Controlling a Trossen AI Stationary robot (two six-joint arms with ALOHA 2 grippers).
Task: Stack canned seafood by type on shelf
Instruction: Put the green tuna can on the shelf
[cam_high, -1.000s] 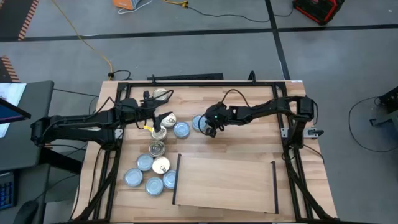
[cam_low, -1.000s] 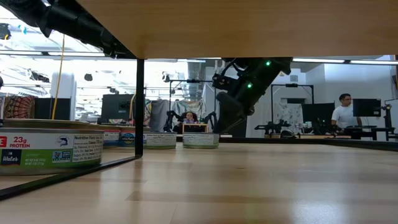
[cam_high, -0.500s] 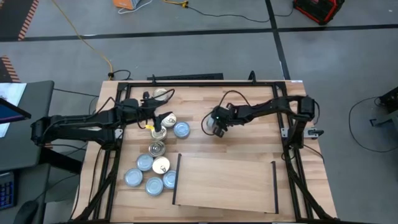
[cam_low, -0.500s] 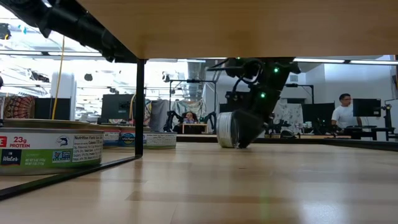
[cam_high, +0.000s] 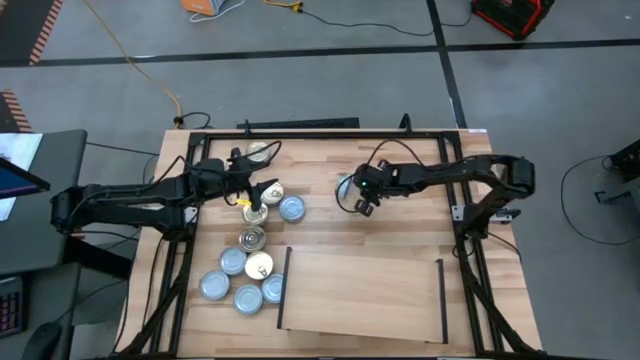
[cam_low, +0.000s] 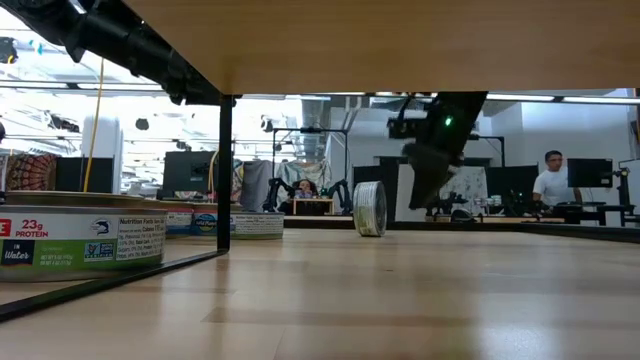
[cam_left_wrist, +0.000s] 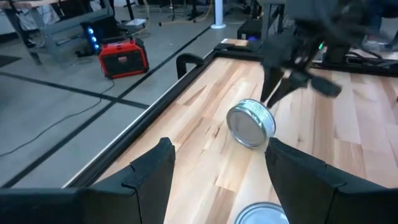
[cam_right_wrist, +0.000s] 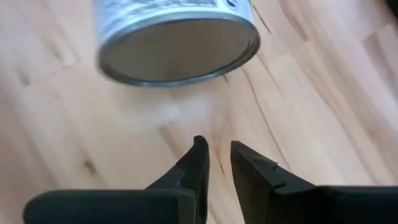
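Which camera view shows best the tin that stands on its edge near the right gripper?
The left wrist view: the tin shows whole, on edge. The low view gives only its ribbed side, the right wrist view crops it, and the high view nearly hides it.

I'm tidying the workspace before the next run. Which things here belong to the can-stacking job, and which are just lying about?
Part of the job:
- flat round metal seafood tins, clustered left of the board
- one tin standing on its edge, beside the part-open right pincer
- pale wooden shelf board, nothing on it yet

Just lying about:
- red case on the floor
- yellow cable on the floor
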